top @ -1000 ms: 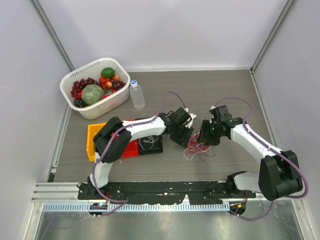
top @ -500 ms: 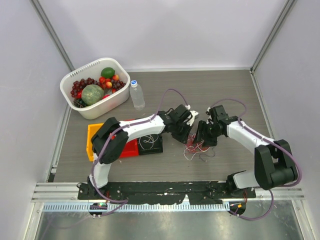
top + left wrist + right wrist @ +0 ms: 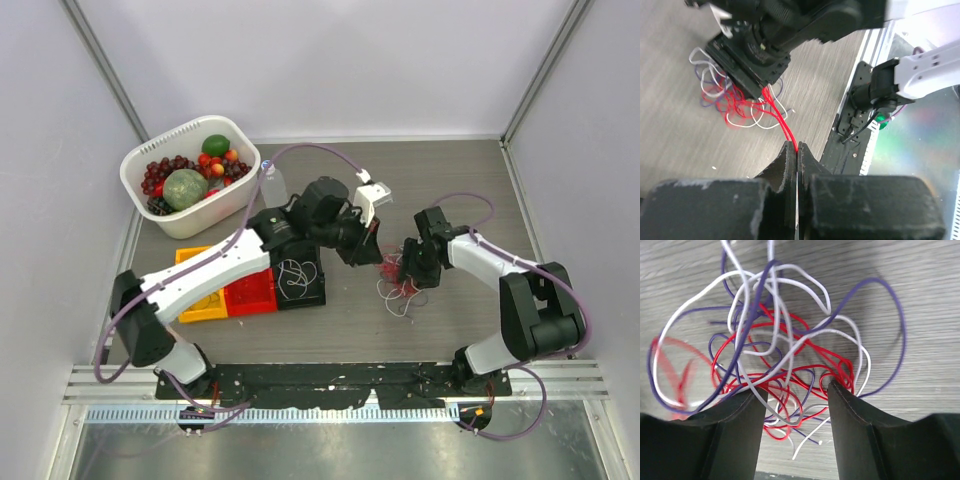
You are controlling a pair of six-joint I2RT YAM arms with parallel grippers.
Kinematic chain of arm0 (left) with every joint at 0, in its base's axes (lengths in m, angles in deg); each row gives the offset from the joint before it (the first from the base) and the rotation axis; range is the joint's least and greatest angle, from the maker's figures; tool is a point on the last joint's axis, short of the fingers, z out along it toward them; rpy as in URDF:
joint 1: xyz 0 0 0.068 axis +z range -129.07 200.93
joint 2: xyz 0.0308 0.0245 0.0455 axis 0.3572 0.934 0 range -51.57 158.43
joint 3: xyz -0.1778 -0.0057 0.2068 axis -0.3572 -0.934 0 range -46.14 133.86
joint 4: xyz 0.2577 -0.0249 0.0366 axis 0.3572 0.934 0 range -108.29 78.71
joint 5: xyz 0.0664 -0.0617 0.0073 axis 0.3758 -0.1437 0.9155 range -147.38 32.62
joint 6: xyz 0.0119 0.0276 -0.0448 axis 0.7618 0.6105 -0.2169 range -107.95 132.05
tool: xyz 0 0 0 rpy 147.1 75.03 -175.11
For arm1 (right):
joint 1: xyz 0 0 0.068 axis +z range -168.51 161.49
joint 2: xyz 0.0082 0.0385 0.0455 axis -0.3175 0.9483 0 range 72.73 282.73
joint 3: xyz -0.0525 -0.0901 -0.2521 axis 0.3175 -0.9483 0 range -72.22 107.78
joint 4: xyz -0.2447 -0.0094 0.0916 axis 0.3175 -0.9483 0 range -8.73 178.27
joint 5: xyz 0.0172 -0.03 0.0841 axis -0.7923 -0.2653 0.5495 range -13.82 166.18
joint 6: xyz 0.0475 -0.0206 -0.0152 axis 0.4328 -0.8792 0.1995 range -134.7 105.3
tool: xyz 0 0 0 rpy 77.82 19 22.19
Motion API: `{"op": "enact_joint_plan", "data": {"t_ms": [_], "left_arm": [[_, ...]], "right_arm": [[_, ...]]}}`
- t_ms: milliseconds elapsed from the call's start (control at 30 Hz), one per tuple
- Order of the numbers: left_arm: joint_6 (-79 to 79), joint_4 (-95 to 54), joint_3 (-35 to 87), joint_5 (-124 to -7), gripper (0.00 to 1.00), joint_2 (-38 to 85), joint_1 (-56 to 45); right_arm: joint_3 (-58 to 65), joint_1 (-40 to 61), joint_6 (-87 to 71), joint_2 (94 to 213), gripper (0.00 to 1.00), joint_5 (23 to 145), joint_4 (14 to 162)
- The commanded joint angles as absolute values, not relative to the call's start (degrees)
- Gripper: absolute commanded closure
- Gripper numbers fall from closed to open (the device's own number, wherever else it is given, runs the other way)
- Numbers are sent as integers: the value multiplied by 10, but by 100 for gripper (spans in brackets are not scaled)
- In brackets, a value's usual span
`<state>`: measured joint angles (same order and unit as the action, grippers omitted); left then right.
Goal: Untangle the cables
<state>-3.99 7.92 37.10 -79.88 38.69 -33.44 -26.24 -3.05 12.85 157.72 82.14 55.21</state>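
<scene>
The cables [image 3: 402, 292] lie as a loose tangle of red, white and purple wires on the table right of centre. My left gripper [image 3: 796, 148] is shut on a red cable [image 3: 782, 122], which runs taut from its tips down into the tangle [image 3: 732, 102]. In the top view the left gripper [image 3: 373, 250] hangs raised just left of the tangle. My right gripper [image 3: 796, 395] is open, and its fingers [image 3: 850, 410] are down on the table straddling several strands of the tangle [image 3: 780, 340]. It also shows in the top view [image 3: 410, 270] and the left wrist view [image 3: 752, 75].
A white basket [image 3: 236, 198] of fruit stands at the back left, with a water bottle [image 3: 274, 190] beside it. Orange, red and black bins [image 3: 250, 292] sit under the left arm; the black one [image 3: 300, 280] holds a white wire. A black rail [image 3: 320, 380] edges the table front.
My left arm has risen, drawing the red cable taut out of the tangle. My right gripper has shifted slightly and stays down on the tangle.
</scene>
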Motion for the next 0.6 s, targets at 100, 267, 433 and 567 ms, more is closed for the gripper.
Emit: {"op": "enact_joint_plan", "data": {"t_ms": [100, 267, 433, 567], "left_arm": [[55, 54, 453, -735, 100, 256, -336], [98, 37, 503, -682, 100, 207, -337], [148, 64, 597, -623, 100, 193, -336], [184, 71, 643, -539, 100, 180, -336]], "right_arm": [[-281, -69, 143, 1546, 44, 710, 541], [-278, -72, 140, 1546, 43, 698, 540], [-277, -74, 142, 1551, 42, 677, 537], [-270, -74, 133, 1549, 42, 668, 536]]}}
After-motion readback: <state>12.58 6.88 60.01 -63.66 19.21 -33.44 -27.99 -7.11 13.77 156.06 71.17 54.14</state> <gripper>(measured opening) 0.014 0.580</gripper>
